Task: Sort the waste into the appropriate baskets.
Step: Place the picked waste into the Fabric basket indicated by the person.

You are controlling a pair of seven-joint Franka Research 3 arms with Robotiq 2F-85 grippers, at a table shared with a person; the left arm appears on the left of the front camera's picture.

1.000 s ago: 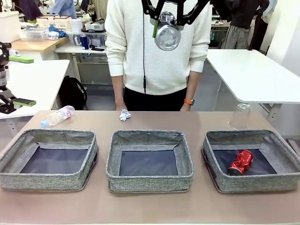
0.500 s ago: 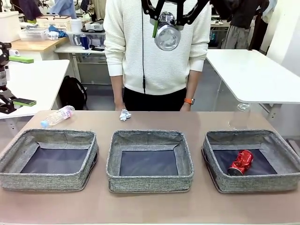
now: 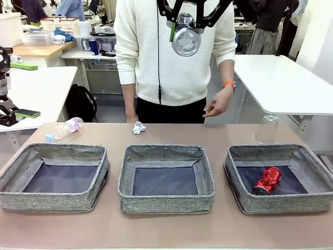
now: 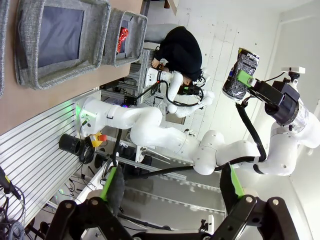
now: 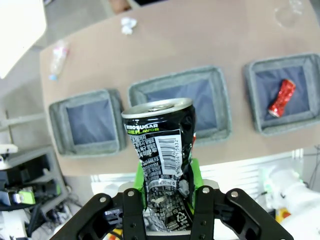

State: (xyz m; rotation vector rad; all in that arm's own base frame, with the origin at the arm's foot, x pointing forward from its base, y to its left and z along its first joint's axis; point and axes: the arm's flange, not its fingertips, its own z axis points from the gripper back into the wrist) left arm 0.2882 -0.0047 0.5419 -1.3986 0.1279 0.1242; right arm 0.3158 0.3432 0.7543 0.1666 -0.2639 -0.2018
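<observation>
The left basket (image 3: 54, 151), middle basket (image 3: 165, 151) and right basket (image 3: 278, 151) are lying well below the right gripper (image 5: 167, 177). Beyond them on the table (image 3: 166, 229), the pink bottle (image 3: 63, 128) and clear bottle (image 3: 268, 127) are waiting unsorted. The right gripper is clamping the dark can (image 5: 162, 150). The red can (image 3: 267, 180) is resting in the right basket, already sorted. The paper ball (image 3: 138, 127) is waiting too. The left gripper (image 4: 172, 185) is hanging apart, empty.

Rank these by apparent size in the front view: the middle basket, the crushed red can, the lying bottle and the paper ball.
1. middle basket
2. lying bottle and crushed red can: nearly alike; the can lies nearer the camera, so they stay unranked
3. crumpled paper ball
</observation>
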